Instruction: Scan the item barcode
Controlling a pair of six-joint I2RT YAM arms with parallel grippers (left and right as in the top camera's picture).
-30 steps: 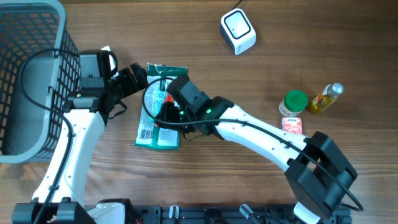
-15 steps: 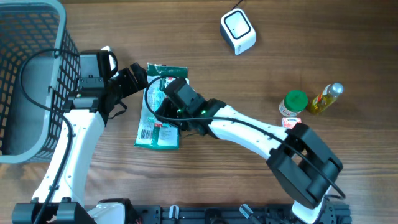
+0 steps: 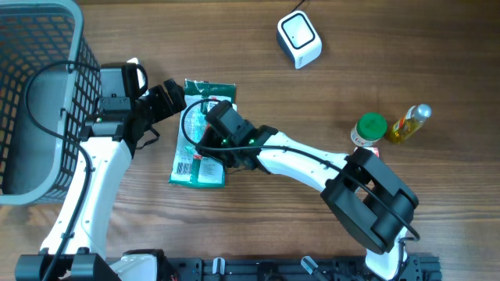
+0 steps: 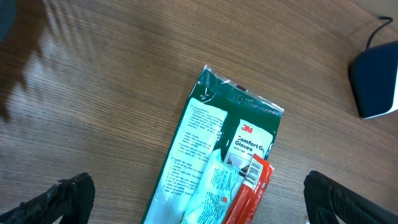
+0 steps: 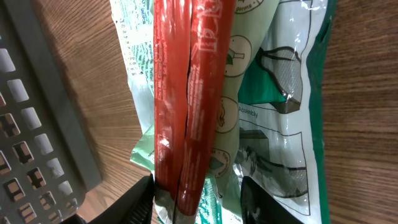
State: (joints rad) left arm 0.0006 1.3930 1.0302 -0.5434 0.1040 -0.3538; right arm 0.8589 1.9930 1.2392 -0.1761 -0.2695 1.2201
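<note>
basket: grey mesh, far left | jar: green lid, beside yellow bottle, right | table: wood

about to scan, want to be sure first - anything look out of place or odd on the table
Yes: a red packet lies on top of the green glove pack, roughly lengthwise along it, so two items are stacked rather than apart. The glove pack's film looks crinkled. Nothing spilled or broken shows.
</note>
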